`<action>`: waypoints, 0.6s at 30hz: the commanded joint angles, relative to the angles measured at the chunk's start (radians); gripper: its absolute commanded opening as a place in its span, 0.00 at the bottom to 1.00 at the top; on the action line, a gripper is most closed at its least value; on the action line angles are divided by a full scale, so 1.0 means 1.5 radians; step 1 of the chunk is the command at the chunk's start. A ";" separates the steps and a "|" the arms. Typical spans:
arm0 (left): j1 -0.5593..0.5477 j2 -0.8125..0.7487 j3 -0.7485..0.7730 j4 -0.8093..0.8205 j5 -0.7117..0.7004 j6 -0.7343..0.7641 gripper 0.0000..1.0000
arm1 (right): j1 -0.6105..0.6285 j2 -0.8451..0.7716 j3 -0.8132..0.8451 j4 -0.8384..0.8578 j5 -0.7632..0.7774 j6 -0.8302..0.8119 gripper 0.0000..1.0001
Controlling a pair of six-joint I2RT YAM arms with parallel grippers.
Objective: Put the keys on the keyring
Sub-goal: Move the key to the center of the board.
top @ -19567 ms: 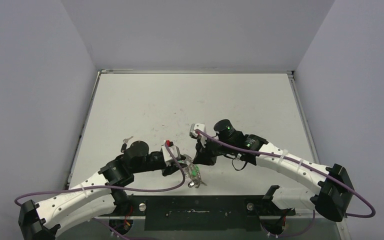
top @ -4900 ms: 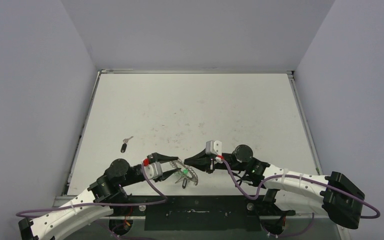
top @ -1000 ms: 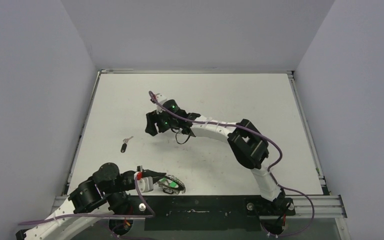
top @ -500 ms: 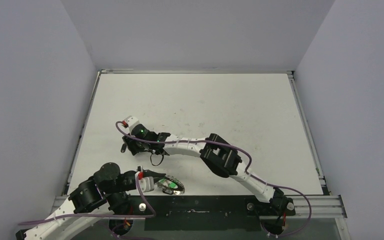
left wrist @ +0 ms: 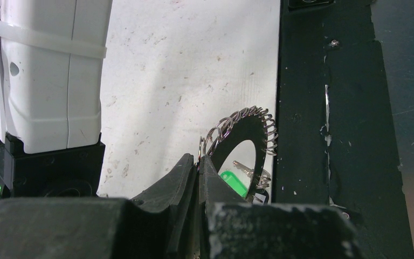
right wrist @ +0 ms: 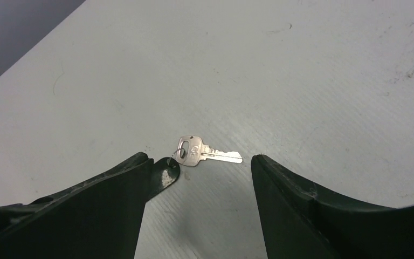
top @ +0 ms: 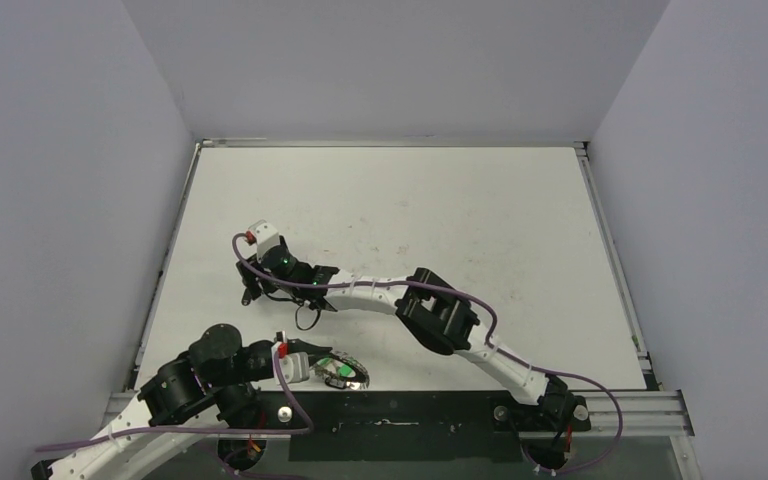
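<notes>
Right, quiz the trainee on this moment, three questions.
1. True or false: the left gripper is shut on the large scalloped silver-grey metal keyring.
2. Which key shows through its hollow centre? A green-headed key B red-headed C blue-headed
3. Fill in: the small plain silver key lies on the white table between the right gripper's ____ fingers.
Key: 1 true; 2 A; 3 open.

Left pincer (left wrist: pixel 198 162) pinched tight, right pincer (right wrist: pixel 202 159) spread wide
</notes>
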 commanded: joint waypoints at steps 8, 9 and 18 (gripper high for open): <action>0.012 -0.007 0.017 0.028 0.018 0.001 0.00 | 0.035 0.101 0.153 -0.006 0.047 -0.024 0.60; 0.014 -0.007 0.018 0.029 0.019 0.002 0.00 | 0.036 0.102 0.150 -0.010 0.061 -0.026 0.58; 0.027 -0.007 0.014 0.038 0.029 0.002 0.00 | 0.030 0.022 0.010 0.011 0.142 -0.041 0.20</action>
